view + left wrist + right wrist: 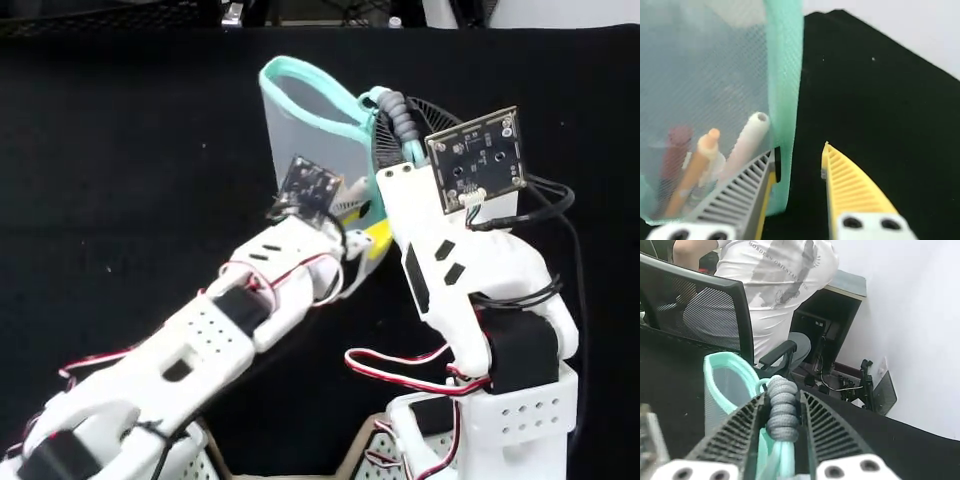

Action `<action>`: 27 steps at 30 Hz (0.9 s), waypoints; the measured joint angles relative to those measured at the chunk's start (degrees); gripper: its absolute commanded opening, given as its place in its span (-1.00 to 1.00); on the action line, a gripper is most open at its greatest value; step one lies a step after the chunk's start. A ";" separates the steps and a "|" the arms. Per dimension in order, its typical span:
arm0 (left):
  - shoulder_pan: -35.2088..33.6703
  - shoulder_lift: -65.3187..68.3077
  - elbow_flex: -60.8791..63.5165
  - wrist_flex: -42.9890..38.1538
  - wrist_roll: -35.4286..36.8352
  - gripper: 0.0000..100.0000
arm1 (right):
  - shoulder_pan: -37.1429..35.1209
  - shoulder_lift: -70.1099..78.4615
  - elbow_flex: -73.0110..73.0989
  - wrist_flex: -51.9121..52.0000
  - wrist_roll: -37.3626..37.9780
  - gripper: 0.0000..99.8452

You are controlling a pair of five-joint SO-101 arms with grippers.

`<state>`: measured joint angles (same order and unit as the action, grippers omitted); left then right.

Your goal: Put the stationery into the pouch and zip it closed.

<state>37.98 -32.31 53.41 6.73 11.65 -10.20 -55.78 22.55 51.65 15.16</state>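
Note:
The pouch point(312, 140), clear mesh with teal trim, hangs upright above the black table, its mouth open at the top. My right gripper point(400, 135) holds it from above, shut on the grey braided zipper cord point(782, 412) at the teal end. In the right wrist view the right gripper point(783, 400) clamps that cord, with the pouch point(722, 385) beyond it. My left gripper point(799, 155) is open low at the pouch's side, the teal seam point(785, 100) between its grey and yellow fingers point(850, 190). Inside lie an orange pen point(697, 167), a white pen point(747, 140) and a red item point(675, 150).
Black cloth point(120, 150) covers the table all round the pouch. The two arms stand close together at the front, with loose red and black wires point(400, 360) on them. A black mesh office chair point(700, 305) stands beyond the table's far edge.

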 measured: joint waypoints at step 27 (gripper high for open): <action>-19.87 -6.24 -1.58 2.20 0.09 -0.67 | -2.02 0.00 -1.32 2.55 2.11 -0.97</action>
<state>18.11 -38.55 51.82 8.92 11.74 -12.22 -55.78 21.23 54.20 17.27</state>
